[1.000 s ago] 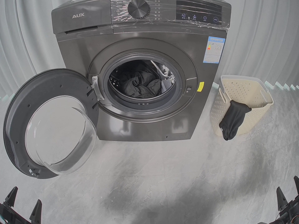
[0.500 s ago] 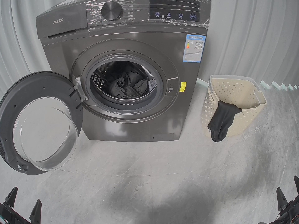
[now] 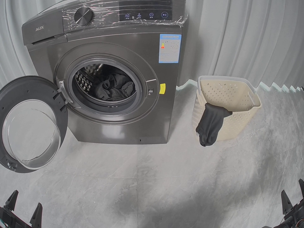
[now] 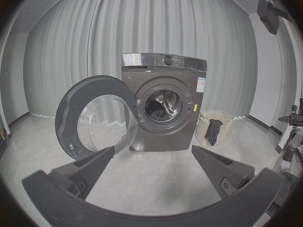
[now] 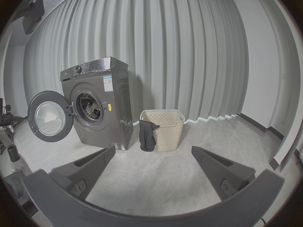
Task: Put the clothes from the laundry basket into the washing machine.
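The whole robot moved rightward; left gripper [image 4: 152,148] and right gripper [image 5: 153,148] hung spread, empty, with the dark garment [image 3: 210,127] on the laundry basket [image 3: 243,124] well ahead.

The washing machine [image 3: 104,130] is finished in dark grey metal with a satin sheen, and its control panel [image 3: 145,15] is covered by wrinkled, glossy clear film [image 3: 104,7]. The laundry basket [image 3: 237,124] is moulded in matt cream perforated plastic, and the garment [image 3: 210,127] on it is seen as soft, matt dark cloth. The floor [image 3: 158,181] is laid in smooth, faintly glossy grey stone.
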